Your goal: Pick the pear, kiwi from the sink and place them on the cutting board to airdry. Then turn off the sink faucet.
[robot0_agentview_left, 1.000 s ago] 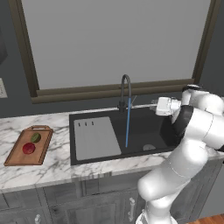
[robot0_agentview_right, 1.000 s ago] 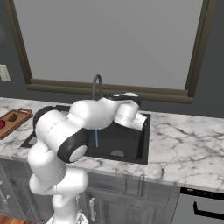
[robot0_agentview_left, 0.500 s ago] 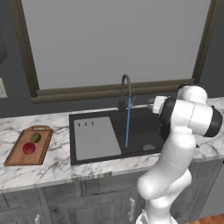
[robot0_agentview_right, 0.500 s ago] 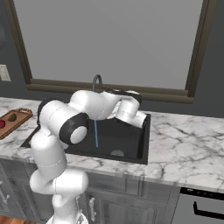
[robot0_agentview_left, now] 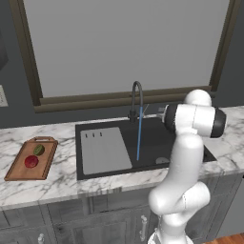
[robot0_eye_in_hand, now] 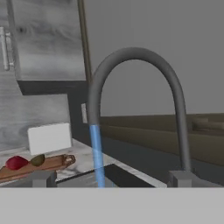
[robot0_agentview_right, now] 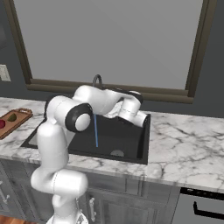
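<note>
The pear and kiwi already lay on the cutting board at the surface's left, while the sink faucet poured into the sink and the wide-open, empty fingers faced it

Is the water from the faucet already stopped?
No, a blue stream of water runs from the sink faucet into the sink.
</note>
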Motion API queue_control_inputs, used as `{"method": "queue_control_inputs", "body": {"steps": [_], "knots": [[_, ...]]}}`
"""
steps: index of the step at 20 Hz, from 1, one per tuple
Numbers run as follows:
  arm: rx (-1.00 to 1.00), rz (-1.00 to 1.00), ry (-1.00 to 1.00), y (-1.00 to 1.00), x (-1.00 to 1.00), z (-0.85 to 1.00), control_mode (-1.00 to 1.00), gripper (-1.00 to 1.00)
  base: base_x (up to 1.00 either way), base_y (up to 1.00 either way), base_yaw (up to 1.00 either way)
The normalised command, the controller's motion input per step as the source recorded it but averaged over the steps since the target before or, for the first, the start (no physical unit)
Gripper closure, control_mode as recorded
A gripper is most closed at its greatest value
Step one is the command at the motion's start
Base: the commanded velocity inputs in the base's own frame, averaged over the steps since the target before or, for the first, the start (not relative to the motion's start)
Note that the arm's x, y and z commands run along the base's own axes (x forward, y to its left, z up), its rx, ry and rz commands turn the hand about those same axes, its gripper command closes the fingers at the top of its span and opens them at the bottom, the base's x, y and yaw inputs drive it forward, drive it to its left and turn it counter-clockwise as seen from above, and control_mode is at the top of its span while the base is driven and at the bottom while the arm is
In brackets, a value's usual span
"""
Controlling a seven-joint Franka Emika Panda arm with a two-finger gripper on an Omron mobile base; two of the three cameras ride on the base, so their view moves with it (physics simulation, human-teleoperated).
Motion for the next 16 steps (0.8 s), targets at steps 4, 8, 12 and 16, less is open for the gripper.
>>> {"method": "queue_control_inputs", "body": {"steps": [4, 8, 12, 16], "knots": [[0.00, 0.00, 0.00, 0.00, 0.35, -0.12, -1.00, -1.00, 0.00, 0.00, 0.00], [0.00, 0.00, 0.00, 0.00, 0.33, -0.18, -1.00, -1.00, 0.00, 0.00, 0.00], [0.00, 0.00, 0.00, 0.00, 0.30, -0.14, -1.00, -1.00, 0.00, 0.00, 0.00], [0.00, 0.00, 0.00, 0.00, 0.31, -0.15, -1.00, -1.00, 0.00, 0.00, 0.00]]}}
